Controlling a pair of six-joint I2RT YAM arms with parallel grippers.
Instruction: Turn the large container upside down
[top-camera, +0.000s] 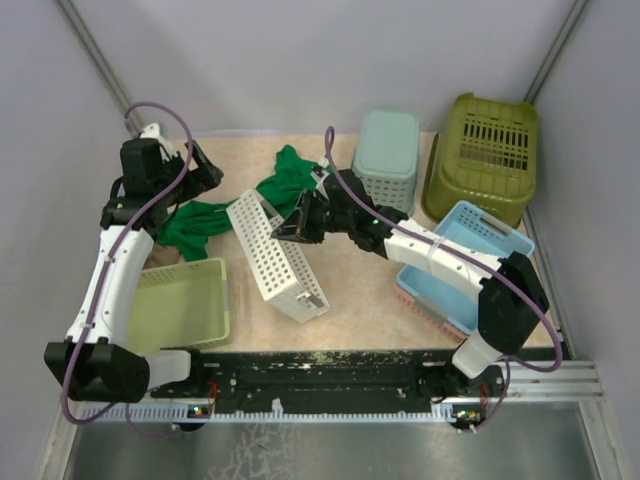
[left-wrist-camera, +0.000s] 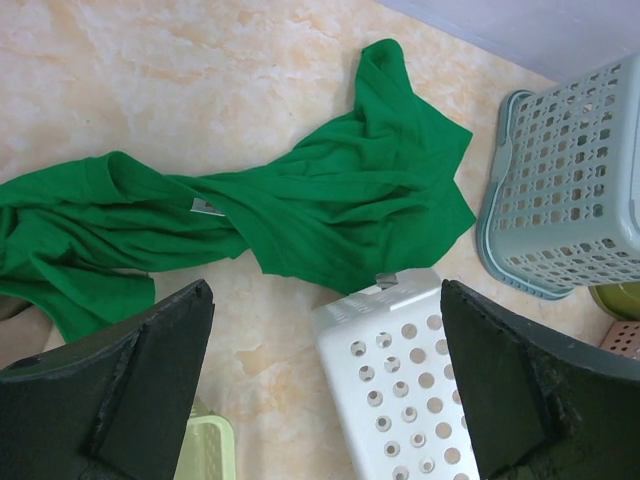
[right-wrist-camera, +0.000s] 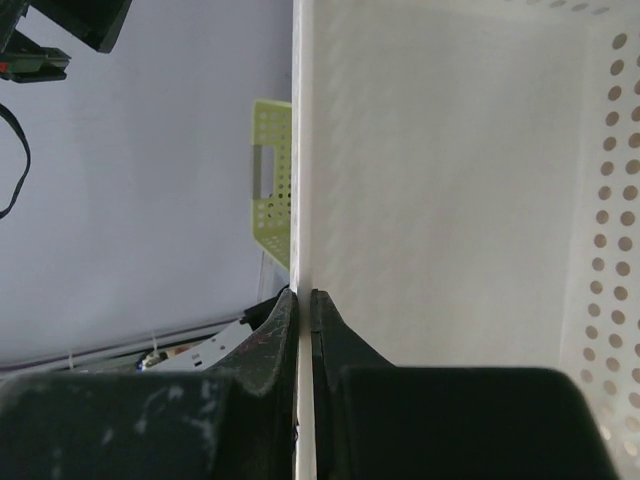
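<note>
The olive-green tub (top-camera: 480, 155) stands at the back right with its slotted face up, and neither gripper touches it. My right gripper (top-camera: 300, 222) is shut on the wall of a white perforated basket (top-camera: 275, 255) and holds it tipped on its side mid-table. In the right wrist view the jaws (right-wrist-camera: 303, 300) pinch the thin white wall (right-wrist-camera: 450, 200). My left gripper (top-camera: 205, 175) is open and empty at the back left over a green cloth (top-camera: 215, 215). In the left wrist view its open gripper (left-wrist-camera: 325, 400) frames the white basket's corner (left-wrist-camera: 400, 380).
A pale teal mesh basket (top-camera: 387, 150) stands upside down left of the tub. A blue basket (top-camera: 460, 260) lies under my right arm. A shallow light-green tray (top-camera: 185, 305) sits at the front left. The green cloth (left-wrist-camera: 330, 200) spreads behind the white basket.
</note>
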